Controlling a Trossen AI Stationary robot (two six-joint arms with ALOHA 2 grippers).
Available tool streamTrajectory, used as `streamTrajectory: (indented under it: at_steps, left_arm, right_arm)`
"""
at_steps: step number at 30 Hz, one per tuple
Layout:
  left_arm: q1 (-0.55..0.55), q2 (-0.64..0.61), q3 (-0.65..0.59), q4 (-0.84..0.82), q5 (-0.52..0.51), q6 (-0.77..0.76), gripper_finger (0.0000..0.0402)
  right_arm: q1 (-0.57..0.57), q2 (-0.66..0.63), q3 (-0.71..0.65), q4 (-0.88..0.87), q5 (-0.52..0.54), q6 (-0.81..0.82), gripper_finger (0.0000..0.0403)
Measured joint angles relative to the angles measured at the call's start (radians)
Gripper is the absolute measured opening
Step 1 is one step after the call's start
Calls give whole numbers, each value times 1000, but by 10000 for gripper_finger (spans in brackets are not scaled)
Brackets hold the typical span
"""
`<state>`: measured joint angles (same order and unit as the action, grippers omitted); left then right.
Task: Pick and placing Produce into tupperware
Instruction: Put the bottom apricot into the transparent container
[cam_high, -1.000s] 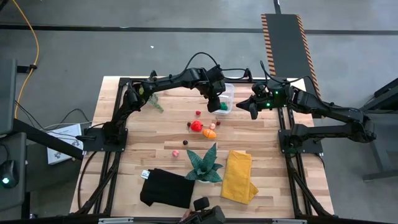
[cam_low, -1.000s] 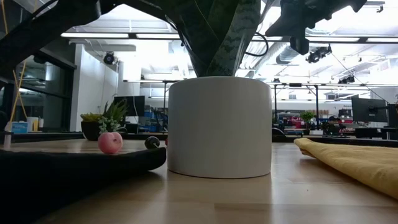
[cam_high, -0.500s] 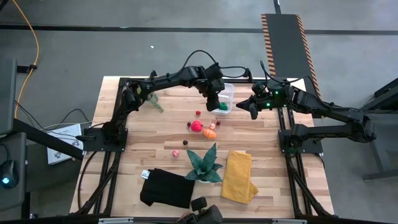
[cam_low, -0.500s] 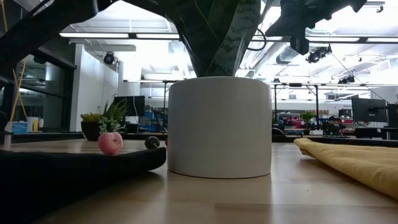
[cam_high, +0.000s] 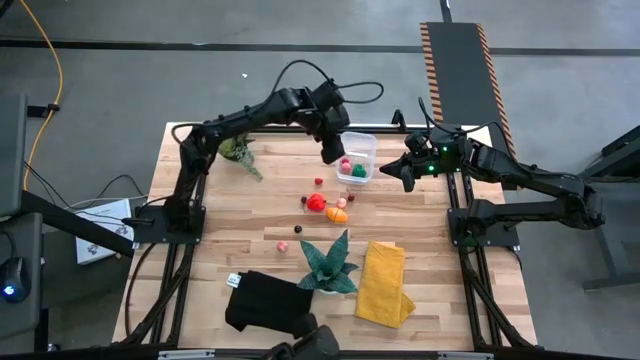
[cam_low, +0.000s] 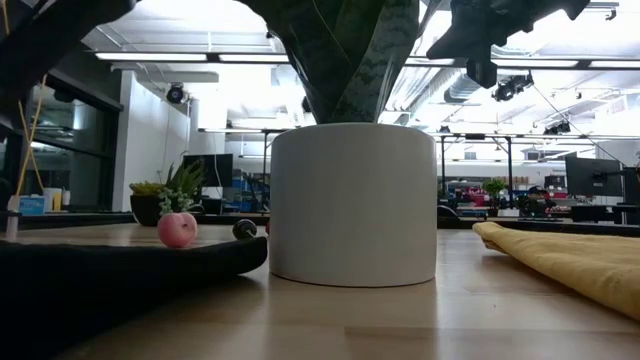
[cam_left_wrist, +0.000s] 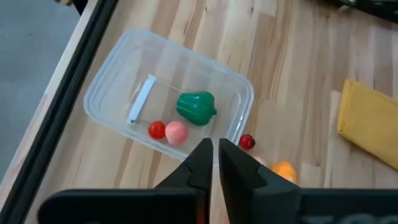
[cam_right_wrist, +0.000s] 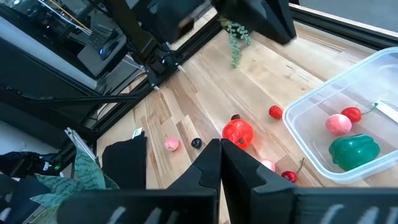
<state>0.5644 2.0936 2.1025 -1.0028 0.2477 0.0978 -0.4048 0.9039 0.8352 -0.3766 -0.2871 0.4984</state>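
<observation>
Your tupperware (cam_high: 357, 160) is a small clear rectangular tub with rounded corners, sitting toward the far edge of the table (cam_high: 220, 250), between the two arms. Inside it you can see a green pepper-shaped piece (cam_left_wrist: 196, 107), a pink ball (cam_left_wrist: 176, 132), a small red piece (cam_left_wrist: 157, 129) and a pale strip (cam_left_wrist: 142, 99) lying along one wall.

The rest of the produce lies on the wood nearer to you than the tub: a larger red piece (cam_high: 316, 202), an orange one (cam_high: 337, 213) just beside it, a small dark red cherry (cam_left_wrist: 247, 142) just outside the tub wall, and a pink ball (cam_high: 283, 245) with a dark one (cam_high: 297, 230) farther toward the near left.

The left gripper (cam_high: 333, 152) hangs just left of the tub, fingers pressed together and holding nothing. The right gripper (cam_high: 392, 171) waits just right of the tub, fingers also together and empty.

The left wrist view gives you the tub's contents plainly; from above they are only specks of colour. The right wrist view shows the loose pieces spread on the table to the left of the tub. The low view shows none of that: a white pot (cam_low: 352, 203) fills its middle, with the pink ball, the black cloth (cam_low: 120, 268) and the yellow cloth (cam_low: 570, 255) around it.
</observation>
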Motion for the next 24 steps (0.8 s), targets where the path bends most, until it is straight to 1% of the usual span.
streamTrajectory:
  at_steps: [4, 8, 15, 24]
  left_arm:
    - [5, -34, 0, -33, 7, 3, 2]
    - [5, -61, 0, -68, 7, 3, 7]
    - [6, -124, 0, -207, 4, 51, 2]
    - [6, -217, 0, -315, 7, 46, 5]
  right_arm:
    - [0, 0, 0, 0, 0, 2, 0]
    - [0, 0, 0, 0, 0, 2, 0]
    - [0, 0, 0, 0, 0, 18, 0]
    - [0, 0, 0, 0, 0, 19, 0]
